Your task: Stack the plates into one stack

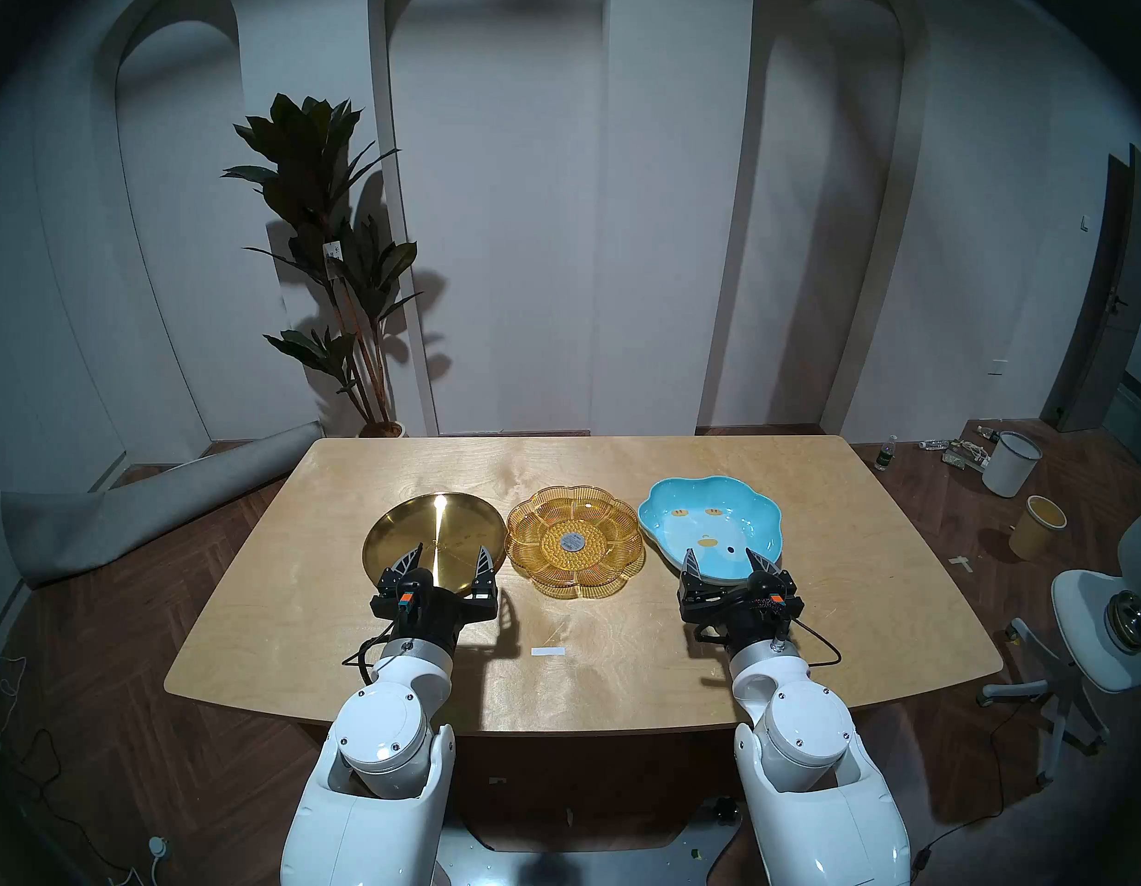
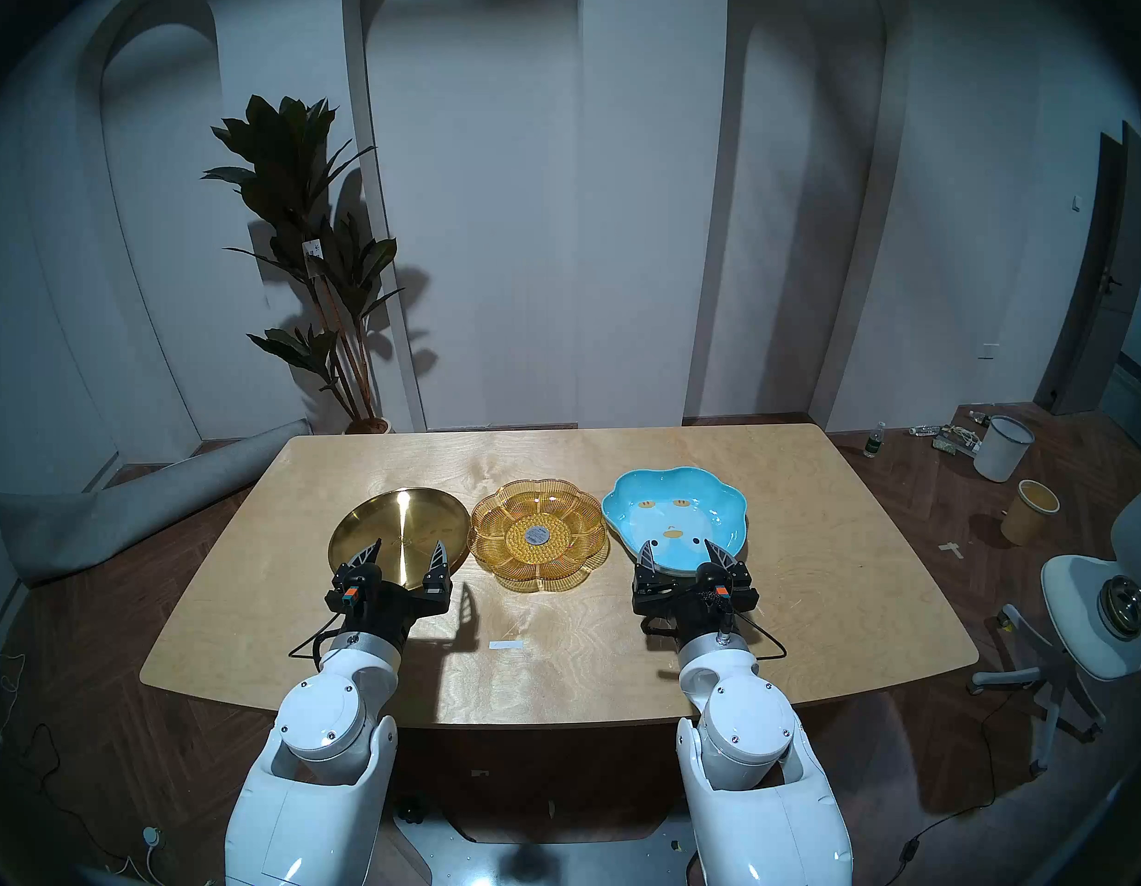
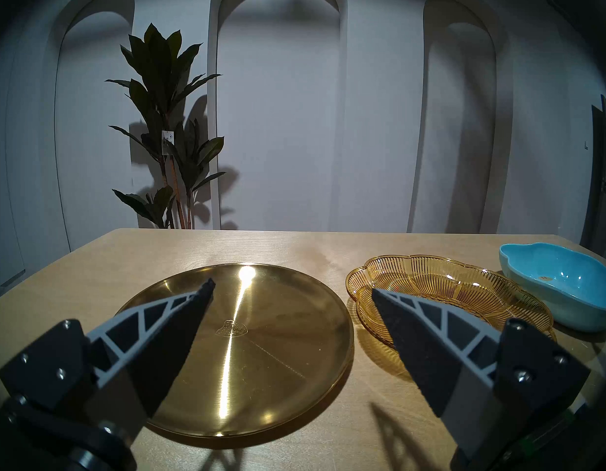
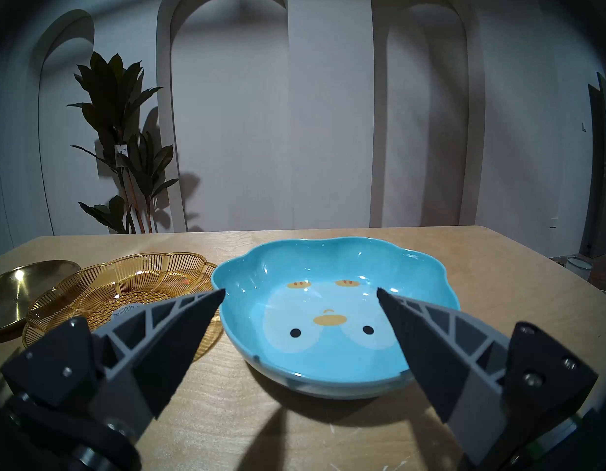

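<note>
Broadly, the wooden surface [image 1: 619, 674] carries three separate plates in a row: gold metal plate [image 1: 427, 533] at nine o'clock, amber flower plate [image 1: 574, 549] central, blue lobed dish [image 1: 708, 523] at three o'clock. Left pincer [image 1: 449, 555] and right pincer [image 1: 728, 562] hover released, grasping nothing. Nothing is stacked yet. Likely risks: the thin gold rim slipping, or the glazed dish sliding off the ribbed amber plate.

A wooden table [image 1: 811, 546] carries a small white strip [image 1: 548, 651] near its front edge. A tall plant [image 1: 328, 239] stands far left. A white bin [image 1: 1011, 463] and a yellow bin [image 1: 1038, 527] stand on the right floor, near a chair [image 1: 1092, 635].
</note>
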Controlling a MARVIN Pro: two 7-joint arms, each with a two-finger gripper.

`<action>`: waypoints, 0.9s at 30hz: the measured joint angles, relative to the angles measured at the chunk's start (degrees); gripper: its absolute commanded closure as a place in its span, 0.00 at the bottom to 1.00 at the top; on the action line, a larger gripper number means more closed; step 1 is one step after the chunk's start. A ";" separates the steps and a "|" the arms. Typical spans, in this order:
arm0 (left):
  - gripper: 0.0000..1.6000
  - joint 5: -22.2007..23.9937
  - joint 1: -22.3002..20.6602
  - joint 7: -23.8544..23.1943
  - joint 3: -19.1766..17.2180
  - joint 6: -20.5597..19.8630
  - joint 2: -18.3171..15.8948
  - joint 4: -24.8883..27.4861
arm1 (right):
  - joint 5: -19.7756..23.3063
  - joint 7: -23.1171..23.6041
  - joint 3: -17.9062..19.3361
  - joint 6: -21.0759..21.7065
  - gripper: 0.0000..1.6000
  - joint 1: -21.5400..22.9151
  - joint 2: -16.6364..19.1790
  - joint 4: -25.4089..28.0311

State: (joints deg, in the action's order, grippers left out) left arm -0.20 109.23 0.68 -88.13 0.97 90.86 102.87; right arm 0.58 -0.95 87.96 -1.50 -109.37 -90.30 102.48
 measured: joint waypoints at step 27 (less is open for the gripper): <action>0.00 4.56 1.81 -4.60 -5.08 0.11 -2.65 4.84 | -0.98 -1.60 1.83 -0.66 0.00 -3.17 0.51 4.73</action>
State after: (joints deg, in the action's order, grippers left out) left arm 4.35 111.04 -3.93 -93.21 1.08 88.22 107.72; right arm -0.41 -2.55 89.79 -2.16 -112.54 -89.79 107.22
